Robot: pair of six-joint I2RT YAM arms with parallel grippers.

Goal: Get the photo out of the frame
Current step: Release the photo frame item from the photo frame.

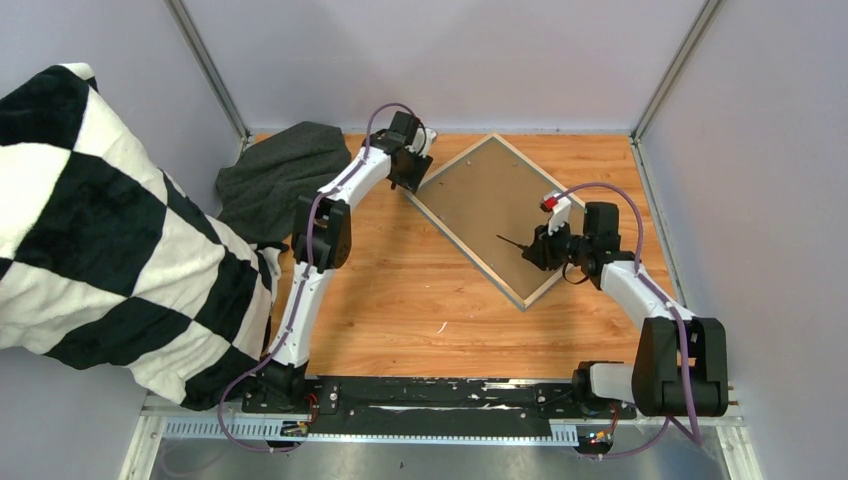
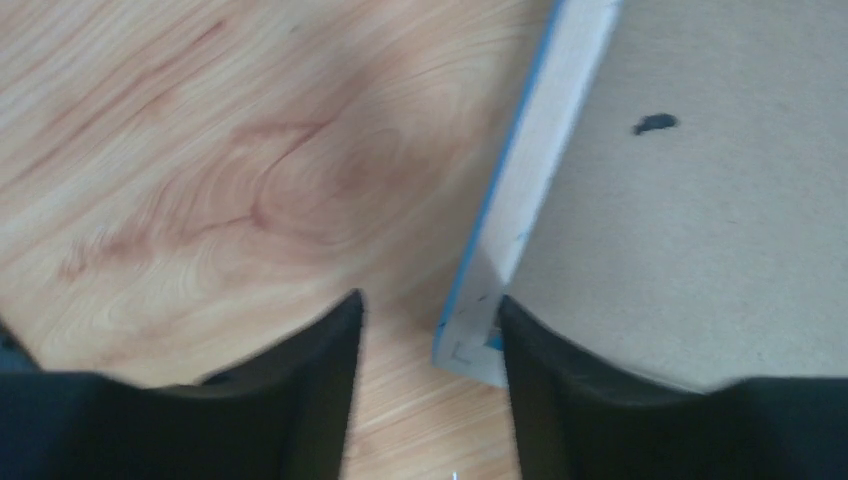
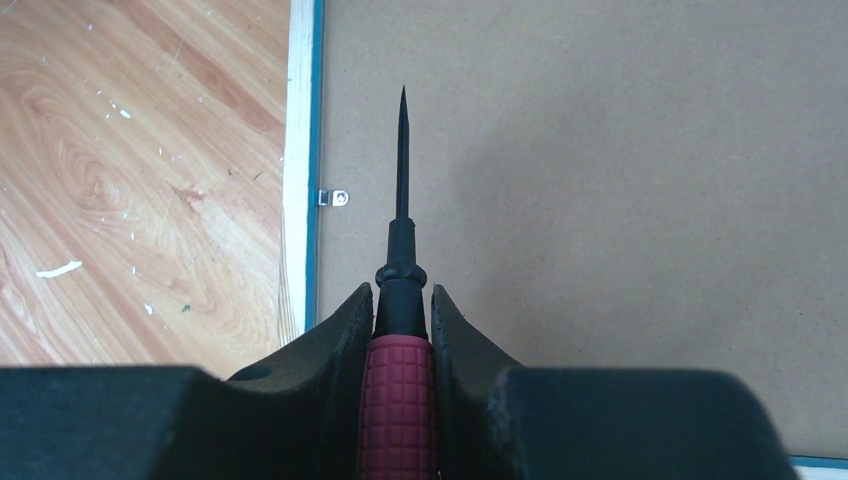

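Note:
The frame lies face down and turned like a diamond on the wooden table, with its pale wood edge and a thin blue rim showing. A brown backing board fills it, and the photo is hidden under that board. My left gripper stands open at the frame's left corner. That corner sits against the right finger, and the left finger is apart from it. My right gripper hovers over the board's right part, shut on a red-handled pointed tool. Its black tip points across the board.
A small metal clip sits on the frame's inner edge beside the tool's shaft. A dark grey cloth lies at the back left. A black-and-white checked blanket hangs over the left side. Grey walls enclose the table.

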